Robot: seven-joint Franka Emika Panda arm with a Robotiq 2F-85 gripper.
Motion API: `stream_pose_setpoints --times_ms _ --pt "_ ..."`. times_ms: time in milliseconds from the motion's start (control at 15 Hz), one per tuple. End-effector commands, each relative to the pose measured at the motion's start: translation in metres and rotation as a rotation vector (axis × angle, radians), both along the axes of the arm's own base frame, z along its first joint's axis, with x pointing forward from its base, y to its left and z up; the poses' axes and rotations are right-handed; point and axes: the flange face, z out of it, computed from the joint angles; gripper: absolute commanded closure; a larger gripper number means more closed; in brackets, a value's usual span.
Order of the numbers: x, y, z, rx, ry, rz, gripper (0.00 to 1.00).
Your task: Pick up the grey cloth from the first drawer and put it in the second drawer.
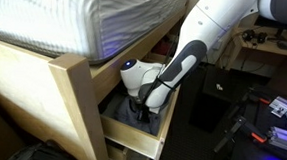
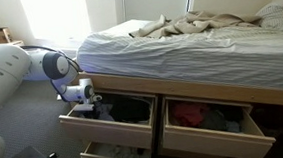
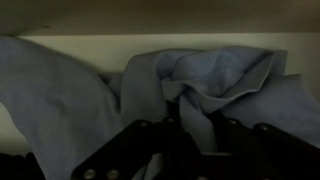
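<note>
The grey cloth (image 3: 225, 75) lies bunched in the upper open drawer (image 2: 79, 121) under the bed. It fills the wrist view, with a fold rising between the dark fingers. My gripper (image 3: 190, 128) is down inside this drawer and closing on that fold. In an exterior view the gripper (image 1: 142, 108) is inside the drawer (image 1: 135, 140), with the arm bent over it. In an exterior view the gripper (image 2: 91, 105) is at the drawer's left end. A second drawer (image 2: 112, 156) stands open just below it.
The wooden bed frame post (image 1: 77, 106) and the mattress (image 2: 180, 51) overhang the drawers. Another open drawer (image 2: 246, 140) to the side holds red and dark clothes (image 2: 189, 114). Gear lies on a dark table.
</note>
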Motion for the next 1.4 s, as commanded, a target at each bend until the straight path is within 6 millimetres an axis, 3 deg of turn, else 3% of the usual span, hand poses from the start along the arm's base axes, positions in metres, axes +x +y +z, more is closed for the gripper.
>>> stream_pose_setpoints --times_ms 0,133,333,600,1000,1333 --pt "0.004 -0.006 0.021 -0.041 0.147 -0.023 0.96" --pt "-0.001 -0.011 0.032 -0.063 0.212 -0.009 1.0" --pt "-0.008 -0.02 0.055 -0.092 0.235 -0.015 0.98" --pt "-0.007 -0.025 0.095 -0.027 0.1 -0.039 0.98" --pt "-0.005 -0.035 0.191 0.159 -0.234 -0.082 0.98" --pt "-0.033 -0.06 0.269 0.247 -0.435 -0.165 0.98"
